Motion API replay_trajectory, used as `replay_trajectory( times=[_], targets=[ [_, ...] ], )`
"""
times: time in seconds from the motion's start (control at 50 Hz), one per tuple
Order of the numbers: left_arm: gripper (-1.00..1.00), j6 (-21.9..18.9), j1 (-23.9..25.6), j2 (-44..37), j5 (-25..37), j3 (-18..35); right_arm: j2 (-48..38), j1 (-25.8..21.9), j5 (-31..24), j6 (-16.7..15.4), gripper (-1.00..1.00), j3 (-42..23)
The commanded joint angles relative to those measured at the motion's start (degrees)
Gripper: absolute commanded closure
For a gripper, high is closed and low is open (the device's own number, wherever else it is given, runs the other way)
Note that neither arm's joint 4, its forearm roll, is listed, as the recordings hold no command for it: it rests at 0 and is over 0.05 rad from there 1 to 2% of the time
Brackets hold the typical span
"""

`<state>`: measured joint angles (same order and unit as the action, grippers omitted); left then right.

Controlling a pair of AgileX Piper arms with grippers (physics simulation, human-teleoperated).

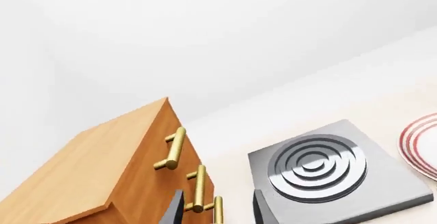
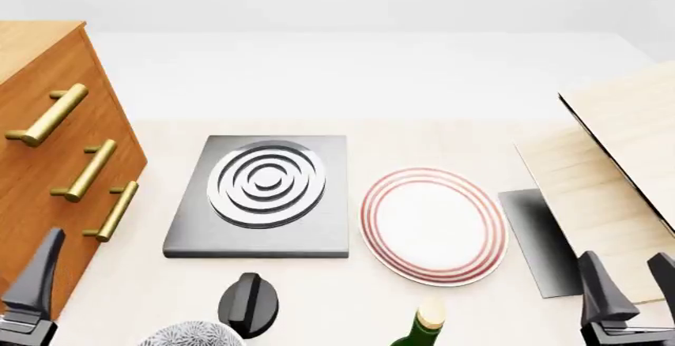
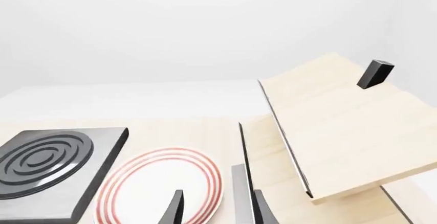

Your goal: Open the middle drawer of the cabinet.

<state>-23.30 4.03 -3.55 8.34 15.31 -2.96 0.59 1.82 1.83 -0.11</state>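
The cabinet [image 2: 43, 69] stands at the table's left, orange-brown with three brass bar handles. The middle drawer's handle [image 2: 84, 171] is the second one, and all three fronts look flush. In the left wrist view the cabinet [image 1: 102, 168] is close ahead, with the middle handle [image 1: 198, 188] just beyond my open, empty left gripper [image 1: 218, 209]. One of its fingers [image 2: 38, 275] shows at the front view's lower left, near the cabinet's base. My right gripper [image 2: 630, 283] is open and empty at the lower right; it also shows in the right wrist view [image 3: 218, 209].
A grey hob plate with rings [image 2: 264, 192] and a red-rimmed white plate [image 2: 432, 223] lie mid-table. A black knob [image 2: 248, 302], a green bottle top [image 2: 422, 326] and a speckled object [image 2: 190, 336] sit near the front edge. Pale wooden boards [image 2: 622, 156] stand at the right.
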Motion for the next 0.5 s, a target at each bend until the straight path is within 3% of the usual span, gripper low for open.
replay_trajectory(
  times=[0.02, 0.06, 0.14, 0.24, 0.3, 0.34, 0.36, 0.42, 0.48, 0.5],
  targets=[
    [-1.00, -9.87, -3.95, -5.54, -5.64, 0.40, -0.20, -0.01, 0.21, 0.02, -1.00, 0.01],
    [-1.00, -13.56, -6.24, -7.91, -9.77, -1.74, 0.00, -0.01, 0.02, 0.00, -1.00, 0.00],
    [-1.00, -16.80, -6.31, -11.91, -14.58, -3.80, 0.25, -0.01, -0.24, 0.01, -1.00, 0.00],
    [-1.00, -18.11, -6.84, -23.28, -25.02, -6.95, 0.50, -0.02, -0.50, 0.00, -1.00, -0.01],
    [-1.00, -22.75, -7.61, -30.53, -36.49, -10.91, 0.62, -0.03, -0.62, 0.01, -1.00, -0.02],
    [-1.00, -23.79, -7.93, -32.67, -39.56, -11.79, 0.72, -0.03, -0.71, -0.01, -1.00, -0.02],
    [-1.00, -26.33, -8.95, -37.37, -47.38, -13.81, 0.73, -0.03, -0.74, 0.01, -1.00, -0.02],
    [-1.00, -25.13, -8.98, -41.08, -49.23, -13.52, 0.80, -0.04, -0.81, 0.00, -1.00, -0.03],
    [-1.00, -31.73, -9.16, -54.99, -65.68, -15.29, 0.83, -0.04, -0.84, 0.00, -1.00, -0.03],
    [-1.00, -31.73, -9.16, -55.60, -66.29, -15.29, 0.83, -0.04, -0.84, 0.00, -1.00, -0.03]
  ],
)
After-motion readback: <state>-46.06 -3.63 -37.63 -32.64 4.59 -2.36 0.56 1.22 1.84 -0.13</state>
